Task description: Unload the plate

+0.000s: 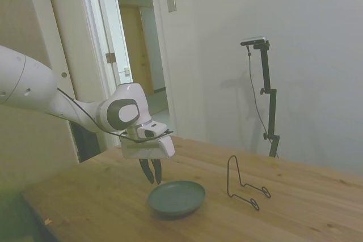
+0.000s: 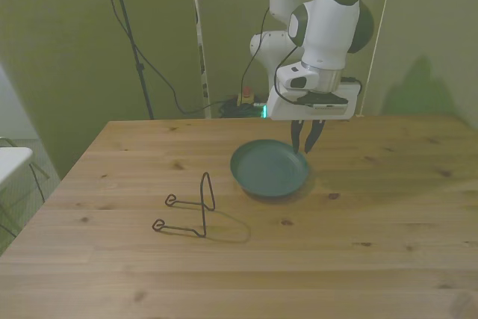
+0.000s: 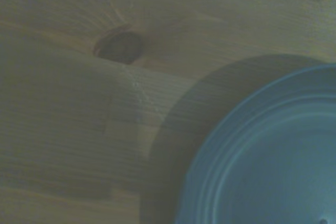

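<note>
Gripper [image 1: 151, 178] fingers hang nearly together from where I sit, the two dark tips almost meeting with only a sliver between them, and they have hold of nothing; they point down just above the near rim of the plate [image 1: 177, 198], on the arm's side of it. That plate lies flat on the wooden table [image 1: 295, 208], right way up, with nothing on it that I can make out, and the thin dark wire stand [image 1: 245, 185] sits well apart from it with no plate in it. To my eye the unloading itself looks largely done, so the risks I am watching are about leaving cleanly. First, the tips hover close over the rim in the front view [image 2: 307, 142]; if I bring the wrist down or sweep it across the plate [image 2: 269, 167] I would expect to clip that raised edge and tip or skate the dish across the smooth wood. Second, the wrist camera gives me only a blurred arc of the plate [image 3: 262, 150] and bare boards with a dark knot [image 3: 119, 46], so I cannot judge height over the rim from it and have to trust the two outer views. Third, a wide swing toward the wire stand [image 2: 190, 208] could snag that light frame, though it stands far enough off that I rate this the lesser worry. I would lift straight up before moving sideways.
</note>
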### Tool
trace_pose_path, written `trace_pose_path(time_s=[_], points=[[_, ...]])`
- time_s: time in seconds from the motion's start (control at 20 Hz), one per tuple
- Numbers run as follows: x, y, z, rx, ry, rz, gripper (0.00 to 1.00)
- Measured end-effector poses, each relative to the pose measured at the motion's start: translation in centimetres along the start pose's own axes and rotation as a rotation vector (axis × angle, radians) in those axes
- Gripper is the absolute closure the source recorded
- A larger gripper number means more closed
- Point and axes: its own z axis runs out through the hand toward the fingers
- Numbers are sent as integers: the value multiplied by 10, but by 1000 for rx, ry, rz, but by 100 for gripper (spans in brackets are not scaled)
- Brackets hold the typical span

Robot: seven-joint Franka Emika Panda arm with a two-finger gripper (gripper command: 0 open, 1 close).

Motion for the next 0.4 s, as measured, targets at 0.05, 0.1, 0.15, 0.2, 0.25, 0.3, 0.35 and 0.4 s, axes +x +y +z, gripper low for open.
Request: trace_pose_path(time_s=[0.05, 0.1, 0.15, 0.2, 0.25, 0.3, 0.35, 0.4], points=[[0, 0, -1, 1, 2, 0, 0], [0, 0, -3, 4, 5, 2, 0], [1, 0, -6, 10, 8, 4, 0], [1, 0, -11, 19, 12, 8, 0], [2, 0, -17, 30, 18, 13, 0], [3, 0, -24, 42, 21, 18, 0], [4, 0, -31, 56, 21, 23, 0], [4, 0, -37, 67, 19, 25, 0]])
